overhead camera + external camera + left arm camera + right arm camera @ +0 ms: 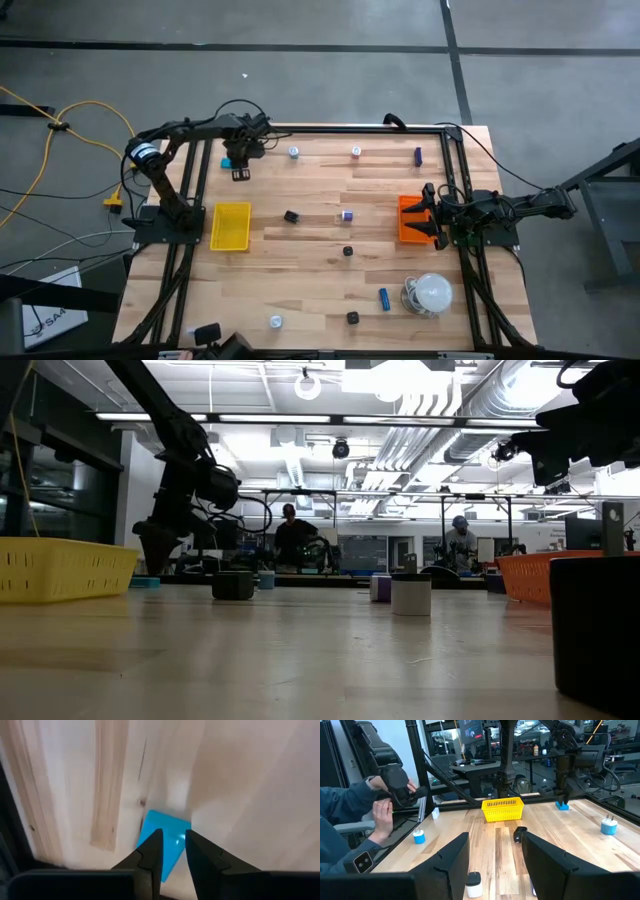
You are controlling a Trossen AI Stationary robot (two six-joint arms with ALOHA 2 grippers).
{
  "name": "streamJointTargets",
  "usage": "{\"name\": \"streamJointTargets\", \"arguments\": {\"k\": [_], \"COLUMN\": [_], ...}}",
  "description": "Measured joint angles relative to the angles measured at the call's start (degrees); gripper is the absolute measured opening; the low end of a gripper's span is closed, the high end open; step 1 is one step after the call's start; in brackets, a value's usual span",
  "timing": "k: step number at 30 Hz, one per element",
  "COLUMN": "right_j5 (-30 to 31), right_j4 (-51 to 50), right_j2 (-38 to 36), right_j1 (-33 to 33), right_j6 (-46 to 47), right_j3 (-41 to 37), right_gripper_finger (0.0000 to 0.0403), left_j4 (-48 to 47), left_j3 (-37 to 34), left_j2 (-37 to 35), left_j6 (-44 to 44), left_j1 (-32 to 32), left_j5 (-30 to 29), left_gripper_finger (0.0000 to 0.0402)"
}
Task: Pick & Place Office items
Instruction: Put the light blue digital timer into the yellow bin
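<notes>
A small flat blue piece [227,162] lies on the table near its far left corner, also visible in the right wrist view [562,806]. My left gripper [238,165] points down onto it, its fingers [150,855] only a narrow gap apart. Other office items are scattered over the wood: white round bits [294,152], a purple stick [418,155], black blocks [291,216] and a blue stick [384,298]. My right gripper [425,215] waits open over the orange tray [405,225], with nothing between its fingers [450,865]. My left gripper comes from above, pointing steeply down, onto the near part of the blue piece [167,827]. Blue shows in the narrow gap between the fingers and beside the left one. The piece lies flat on the table. Whether the tips pinch it or only rest on it, I cannot tell.
A yellow tray [231,226] stands at the left, nearer than the left gripper. A white dome with a coiled cable [432,293] sits at the near right. A person's hands [382,815] hold a black device beyond one table edge. Black frame rails [340,130] border the table.
</notes>
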Motion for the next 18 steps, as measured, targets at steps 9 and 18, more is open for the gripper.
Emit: {"name": "streamJointTargets", "arguments": {"k": [9, 18], "right_j5": [0.0, 0.0], "right_j4": [0.0, -0.02], "right_j2": [-0.01, -0.02], "right_j1": [0.0, 0.02], "right_j6": [0.02, 0.0], "right_j3": [-0.01, -0.02], "right_gripper_finger": [0.0169, 0.0169], "left_j4": [-1.3, -1.19], "left_j3": [0.0, 0.0], "left_j2": [0.0, 0.0], "left_j6": [-1.07, 1.82], "left_j1": [0.79, 0.79], "left_j5": [0.98, 1.61], "left_gripper_finger": [0.017, 0.0202]}}
